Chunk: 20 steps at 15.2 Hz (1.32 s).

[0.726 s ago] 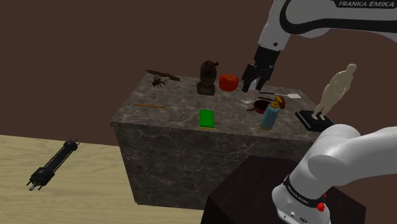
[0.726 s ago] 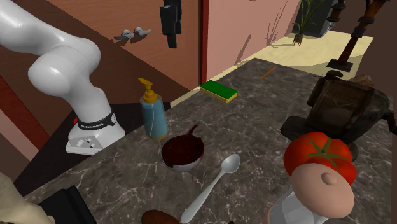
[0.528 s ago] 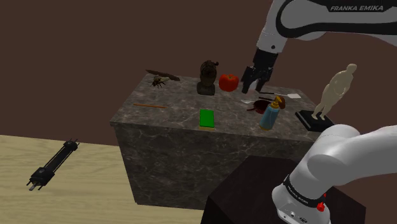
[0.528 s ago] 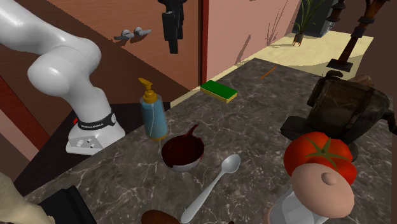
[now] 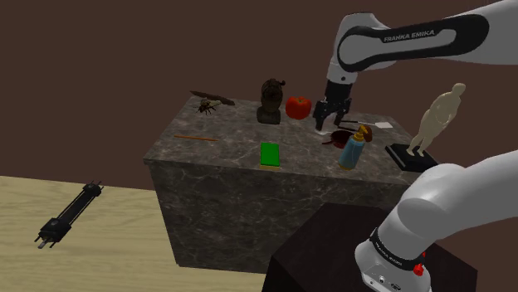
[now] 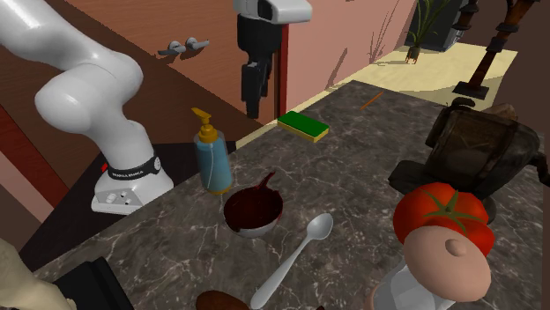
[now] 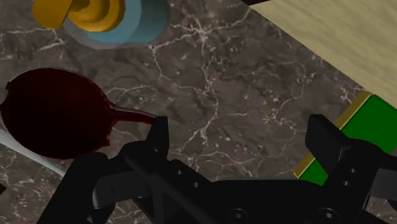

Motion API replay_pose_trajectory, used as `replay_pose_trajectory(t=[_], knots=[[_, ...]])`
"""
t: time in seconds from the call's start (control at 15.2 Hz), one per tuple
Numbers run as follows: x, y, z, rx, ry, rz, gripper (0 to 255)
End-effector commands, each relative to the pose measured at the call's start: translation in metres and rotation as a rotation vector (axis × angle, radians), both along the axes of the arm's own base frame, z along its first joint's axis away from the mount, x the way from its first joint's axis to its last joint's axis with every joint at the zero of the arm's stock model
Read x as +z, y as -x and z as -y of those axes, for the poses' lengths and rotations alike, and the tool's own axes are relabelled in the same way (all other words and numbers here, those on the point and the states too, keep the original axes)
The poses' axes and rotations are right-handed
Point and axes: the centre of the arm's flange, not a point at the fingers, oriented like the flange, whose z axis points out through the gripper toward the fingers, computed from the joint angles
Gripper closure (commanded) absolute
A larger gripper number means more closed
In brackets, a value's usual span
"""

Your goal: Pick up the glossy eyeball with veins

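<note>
One marble block (image 5: 216, 195) on wood floor (image 5: 124, 249); gripper (image 5: 322, 124) hangs near tomato (image 5: 298, 106). Second exterior view: pinkish-topped bottle (image 6: 445, 264) at lower right, before tomato. Wrist view: fingers (image 7: 157, 137) apart over marble, between eyeball (image 7: 54, 121) and green pad (image 7: 369, 124).

We read single marking: "FRANKA EMIKA", white capitals on dark band of white arm (image 5: 412, 35). Band runs along upper link, high above table (image 5: 232, 137), over table's back edge in shoulder view. Lettering tilts slightly with link, rising toward shoulder view's right.
</note>
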Motion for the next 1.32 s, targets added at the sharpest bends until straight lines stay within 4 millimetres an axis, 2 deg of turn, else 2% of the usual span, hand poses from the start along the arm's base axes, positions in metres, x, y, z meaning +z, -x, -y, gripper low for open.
replay_pose_trajectory(t=[0.0,0.46,0.99,1.12,1.19,1.25], knots=[[-0.019,-0.009,0.017,-0.018,0.027,-0.023,0],[-0.073,-0.030,0.080,-0.082,0.119,-0.104,0],[-0.115,-0.031,0.082,-0.084,0.122,-0.107,0],[-0.115,-0.031,0.082,-0.084,0.122,-0.107,0],[-0.114,-0.031,0.082,-0.084,0.122,-0.107,255],[-0.115,-0.031,0.082,-0.084,0.122,-0.107,255]])
